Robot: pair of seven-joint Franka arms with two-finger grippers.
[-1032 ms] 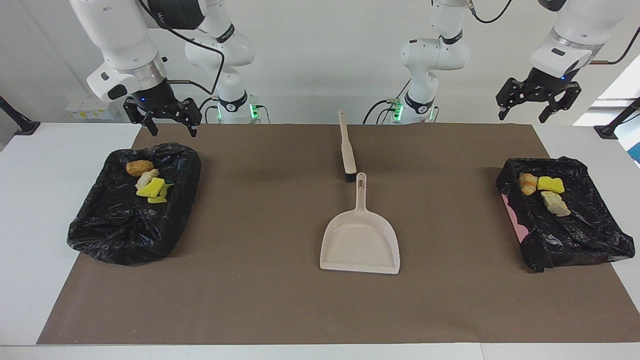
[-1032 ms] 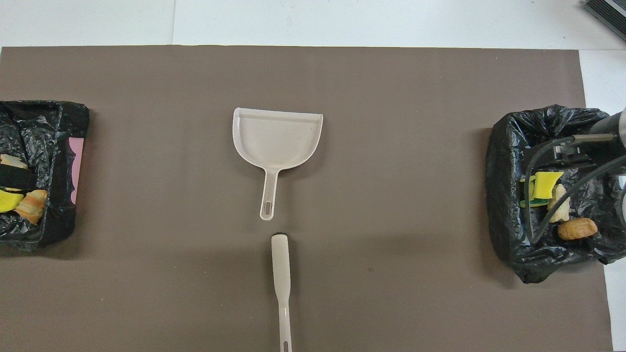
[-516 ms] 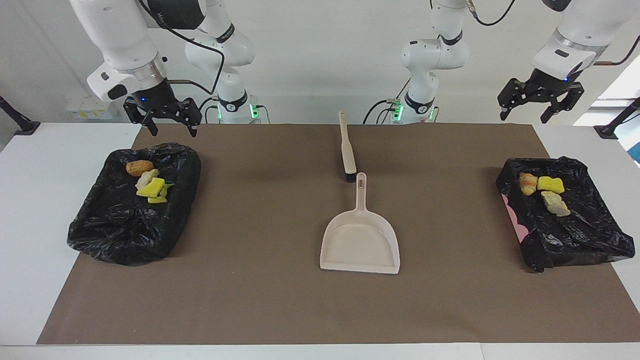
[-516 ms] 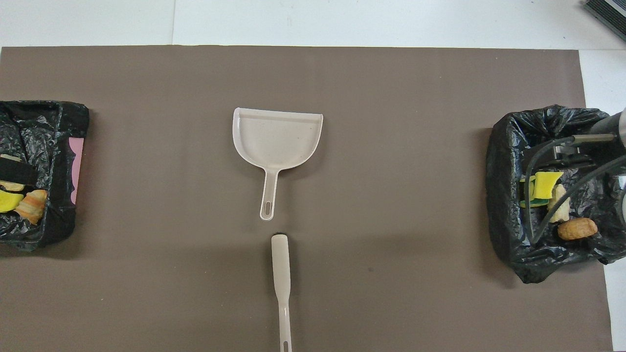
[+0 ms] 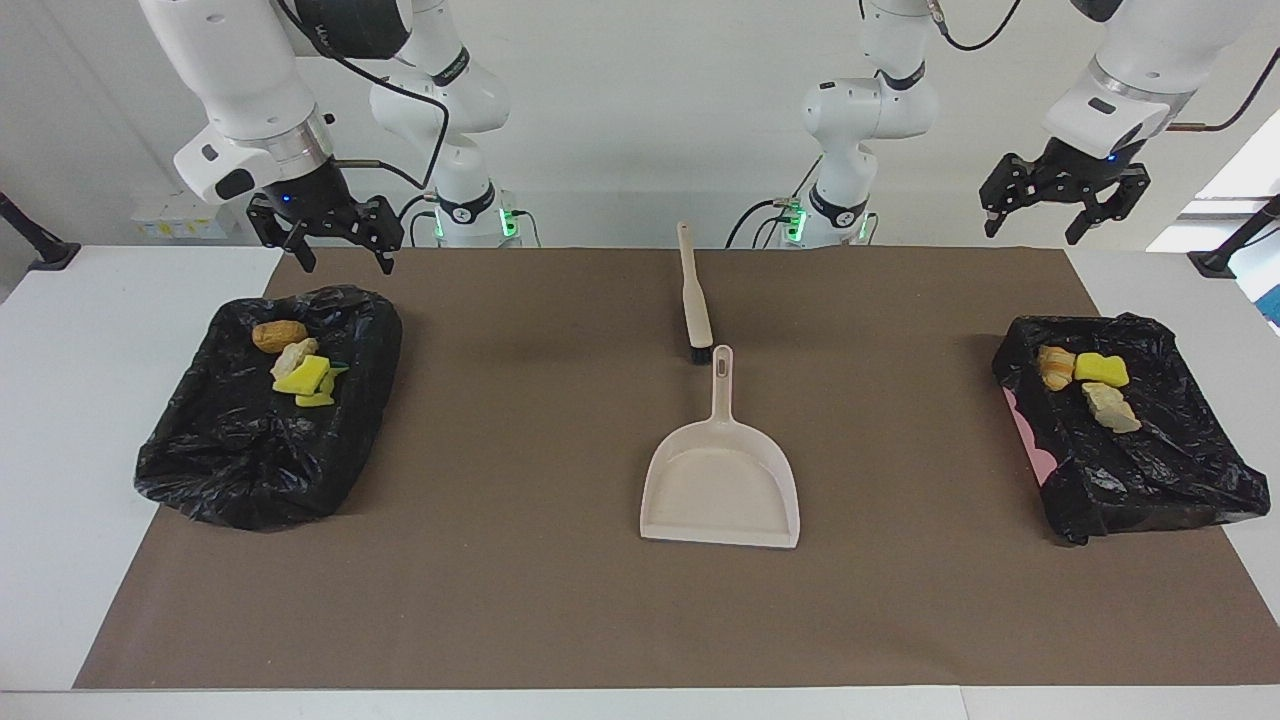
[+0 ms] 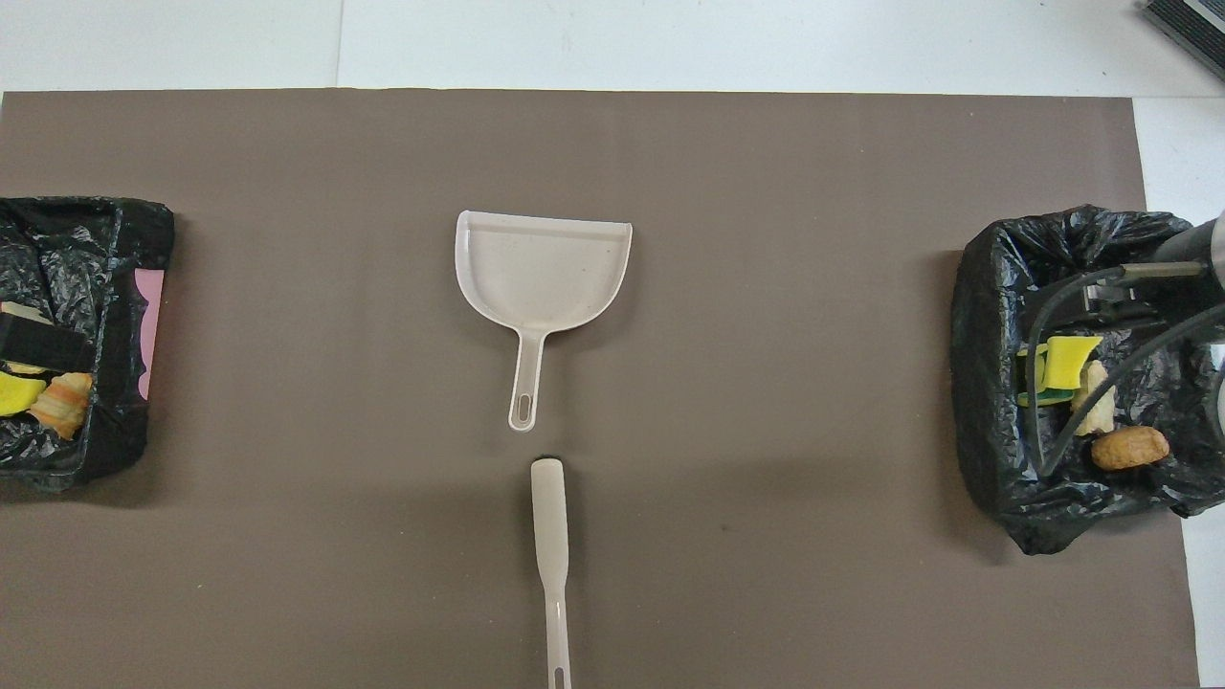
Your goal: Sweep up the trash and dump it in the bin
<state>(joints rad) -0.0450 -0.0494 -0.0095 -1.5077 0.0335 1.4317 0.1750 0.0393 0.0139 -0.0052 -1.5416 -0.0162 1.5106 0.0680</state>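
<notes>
The trash lies in two bins lined with black bags. A brown chunk, a pale chunk and yellow sponge pieces [image 5: 300,372] [image 6: 1062,368] sit in the bin [image 5: 230,480] [image 6: 986,383] at the right arm's end. A bread-like chunk, a yellow sponge and a pale chunk [image 5: 1088,385] [image 6: 59,404] sit in the bin [image 5: 1160,480] [image 6: 120,287] at the left arm's end. My right gripper [image 5: 344,264] hangs open and empty over its bin's edge nearest the robots. My left gripper [image 5: 1030,235] hangs open and empty, high over the table's edge by its bin.
A beige dustpan [image 5: 722,480] [image 6: 543,268] lies mid-table on the brown mat [image 5: 520,600], its handle pointing toward the robots. A beige brush [image 5: 694,300] [image 6: 549,522] lies in line with it, nearer to the robots, bristle end by the handle.
The left gripper has drifted very slightly toward the table's middle. The right arm, the dustpan, the brush and the trash have not moved.
</notes>
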